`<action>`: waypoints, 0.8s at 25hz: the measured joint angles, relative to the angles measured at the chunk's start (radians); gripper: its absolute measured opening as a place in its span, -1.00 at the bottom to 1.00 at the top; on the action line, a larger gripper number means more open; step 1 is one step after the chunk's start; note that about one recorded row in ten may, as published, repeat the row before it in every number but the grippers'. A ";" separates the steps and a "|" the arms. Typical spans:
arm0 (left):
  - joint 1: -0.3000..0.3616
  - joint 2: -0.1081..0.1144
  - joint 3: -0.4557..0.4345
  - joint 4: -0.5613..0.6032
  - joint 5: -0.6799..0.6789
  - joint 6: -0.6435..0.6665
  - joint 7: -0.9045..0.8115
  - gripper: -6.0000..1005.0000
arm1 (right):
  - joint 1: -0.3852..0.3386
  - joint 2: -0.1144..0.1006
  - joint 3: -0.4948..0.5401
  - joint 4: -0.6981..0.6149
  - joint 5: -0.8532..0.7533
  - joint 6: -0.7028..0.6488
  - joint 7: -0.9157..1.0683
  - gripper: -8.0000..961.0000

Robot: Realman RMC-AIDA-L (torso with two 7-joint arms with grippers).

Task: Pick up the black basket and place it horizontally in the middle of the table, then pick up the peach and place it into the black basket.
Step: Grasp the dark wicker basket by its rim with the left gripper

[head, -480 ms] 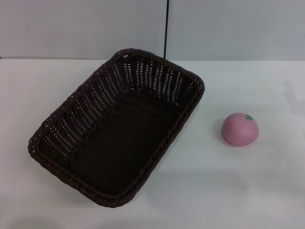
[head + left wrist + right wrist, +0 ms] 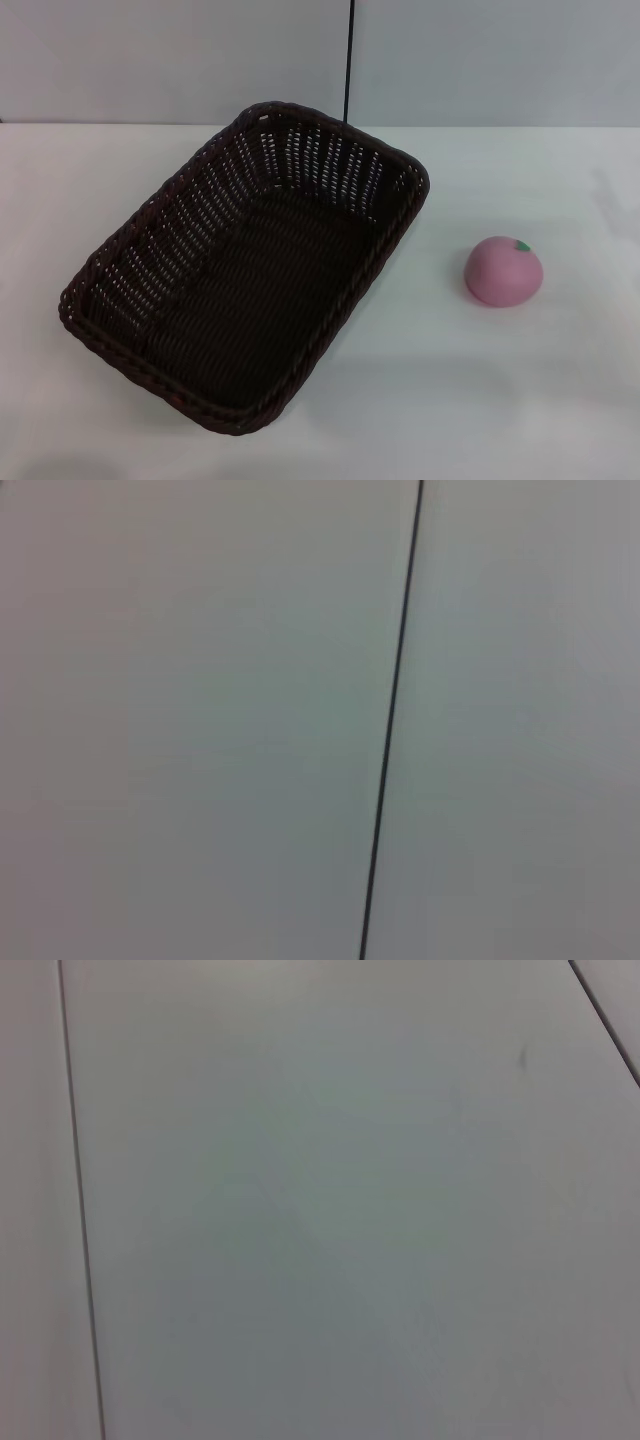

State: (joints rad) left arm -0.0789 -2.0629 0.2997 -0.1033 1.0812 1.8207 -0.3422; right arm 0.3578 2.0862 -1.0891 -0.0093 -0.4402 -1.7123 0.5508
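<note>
Black basket [image 2: 245,265] sits on the white table [image 2: 500,400], filling the left and centre of the head view. It lies diagonal, one short end toward the lower left of the frame, the other toward the upper centre. Upright, open side up, nothing inside; only the dark woven floor and slotted walls show. Braided rim runs all the way round.

Peach [image 2: 504,270] is on the table at the right of the frame, well apart from the basket, outside it. Green leaf on top, toward the upper right of the fruit. Nothing touches it.

Grey wall behind the table, with a thin dark vertical seam [image 2: 348,60] above the basket's far end.

Neither gripper appears in any view. Left wrist view shows only plain grey panel with one dark line [image 2: 392,720]; right wrist view shows grey panel with a thin line [image 2: 82,1220] near one edge. Jaw state: cannot tell, both out of sight.
</note>
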 joint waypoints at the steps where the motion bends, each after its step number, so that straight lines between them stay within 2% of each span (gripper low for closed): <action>1: 0.002 0.001 0.014 0.015 0.003 0.000 -0.016 0.17 | 0.001 0.000 0.000 0.000 0.000 0.001 0.000 0.51; 3: 0.007 0.003 0.039 0.043 0.005 -0.002 -0.044 0.17 | 0.001 0.000 0.000 0.000 0.000 0.003 0.000 0.51; 4: 0.021 0.010 0.130 0.162 0.014 -0.028 -0.163 0.17 | 0.001 0.000 0.000 0.000 0.000 0.004 0.000 0.51; 7: 0.043 0.013 0.215 0.344 0.048 -0.090 -0.350 0.17 | 0.001 0.000 0.000 -0.002 0.000 0.008 0.000 0.51; 11: 0.064 0.014 0.241 0.672 0.180 -0.164 -0.656 0.17 | 0.001 -0.001 0.000 -0.004 0.000 0.010 0.005 0.51; 12: 0.064 0.014 0.241 0.672 0.180 -0.164 -0.656 0.17 | 0.001 -0.002 0.004 -0.005 0.000 0.011 0.013 0.51; 13: 0.061 0.014 0.239 0.842 0.272 -0.181 -0.799 0.17 | 0.001 -0.002 0.006 -0.004 0.000 0.012 0.016 0.51; 16: 0.031 0.015 0.244 1.076 0.424 -0.186 -0.967 0.17 | 0.000 -0.003 0.010 -0.005 0.000 0.012 0.019 0.51; 17: 0.000 0.013 0.253 1.201 0.540 -0.181 -1.051 0.17 | -0.001 -0.003 0.012 -0.006 0.000 0.011 0.021 0.51; 20: -0.053 0.004 0.264 1.348 0.697 -0.162 -1.146 0.18 | -0.003 -0.003 0.012 -0.006 0.000 0.006 0.022 0.51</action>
State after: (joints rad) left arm -0.1315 -2.0587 0.5640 1.2448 1.7787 1.6590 -1.4887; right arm 0.3550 2.0832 -1.0769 -0.0154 -0.4402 -1.7060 0.5728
